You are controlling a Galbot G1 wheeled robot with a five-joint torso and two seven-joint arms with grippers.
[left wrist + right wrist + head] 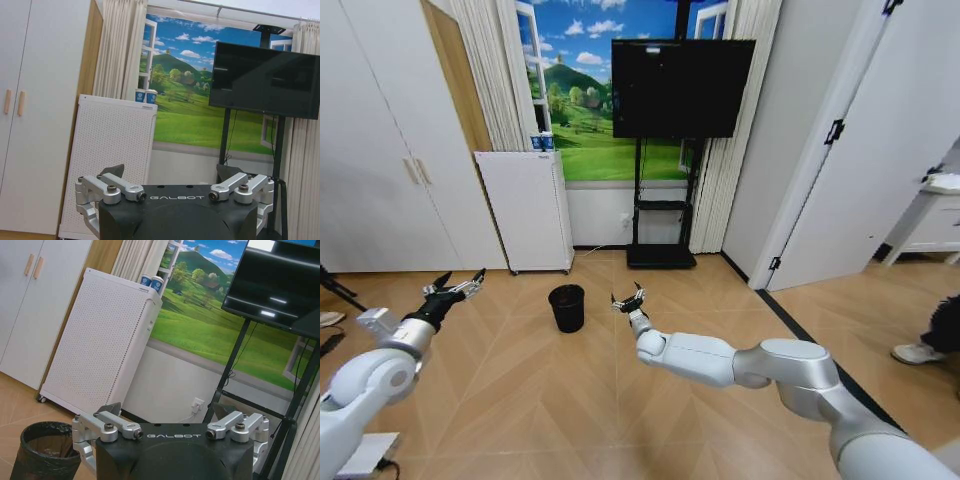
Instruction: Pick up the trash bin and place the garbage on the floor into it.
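- The right gripper (170,412) has its fingers spread wide apart, with nothing between them.
- The black trash bin (42,452) stands on the wood floor, below the gripper and off to its left.
- Beyond the gripper stands a tall white box with holes (97,340).

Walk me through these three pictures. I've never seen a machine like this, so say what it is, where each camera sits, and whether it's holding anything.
This is a wheeled robot with two arms. The wide picture comes from its head, looking down at a wooden floor. There the left pincer and right pincer hang open and empty on either side of the trash bin, a small black bin standing on the floor. The other two pictures come from cameras on each wrist, looking past the pincer at the room: a white perforated appliance with two cups on top, and a television.
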